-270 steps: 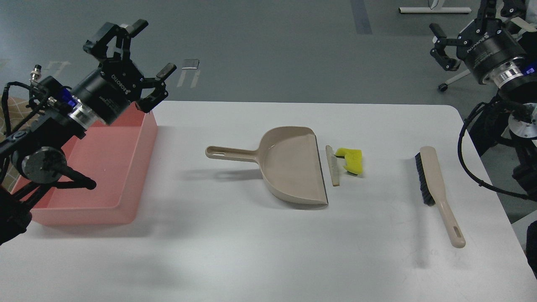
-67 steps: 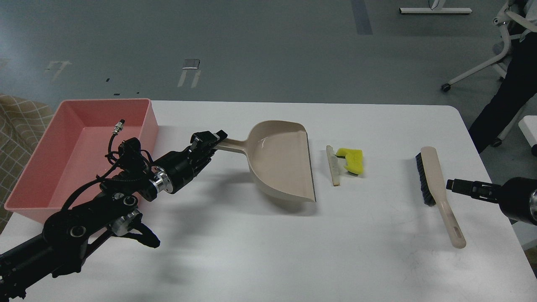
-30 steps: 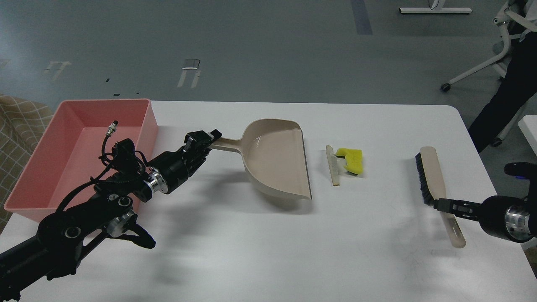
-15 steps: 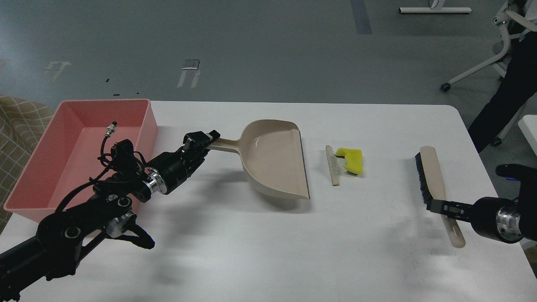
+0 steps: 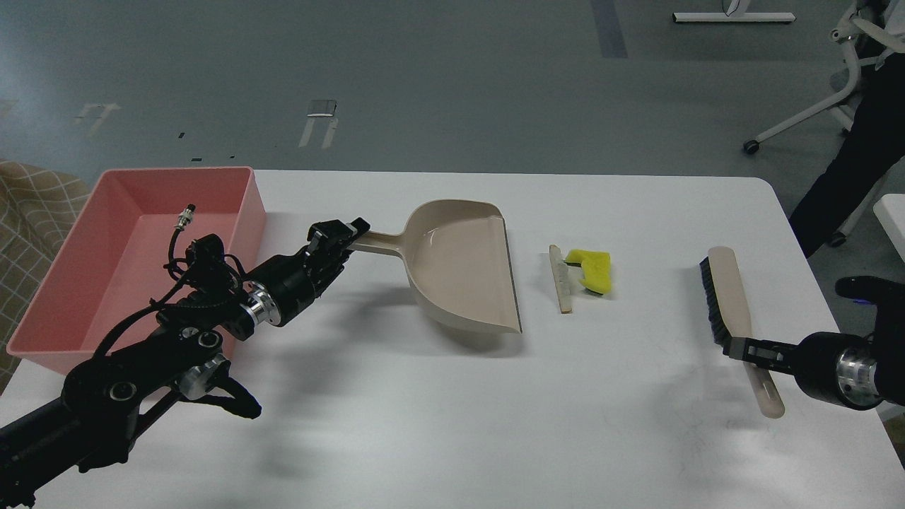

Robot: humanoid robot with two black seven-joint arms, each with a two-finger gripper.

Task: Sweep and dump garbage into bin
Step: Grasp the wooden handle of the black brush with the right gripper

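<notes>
The garbage lies mid-table: a yellow sponge piece (image 5: pixel 592 271) with a dark side and, beside it on the left, a thin pale stick (image 5: pixel 561 278). My left gripper (image 5: pixel 341 236) is shut on the handle of the beige dustpan (image 5: pixel 463 272). The pan is held tilted, with its open lip facing the scraps a short gap away. The pink bin (image 5: pixel 113 283) stands at the table's left edge, behind my left arm. My right gripper (image 5: pixel 748 350) is over the handle of the beige brush (image 5: pixel 732 300), seen dark and narrow. Its jaw state is unclear.
The white table (image 5: pixel 438 424) has its right edge just beyond the brush. A person's dark leg (image 5: pixel 852 162) and a wheeled chair base (image 5: pixel 792 127) stand off the table at the far right. A patterned cloth (image 5: pixel 28 205) lies left of the bin.
Both arms have come down from raised, open poses. The left has taken the dustpan handle and drawn the pan slightly left. The right gripper has moved in over the brush handle. The brush and scraps have not moved.
</notes>
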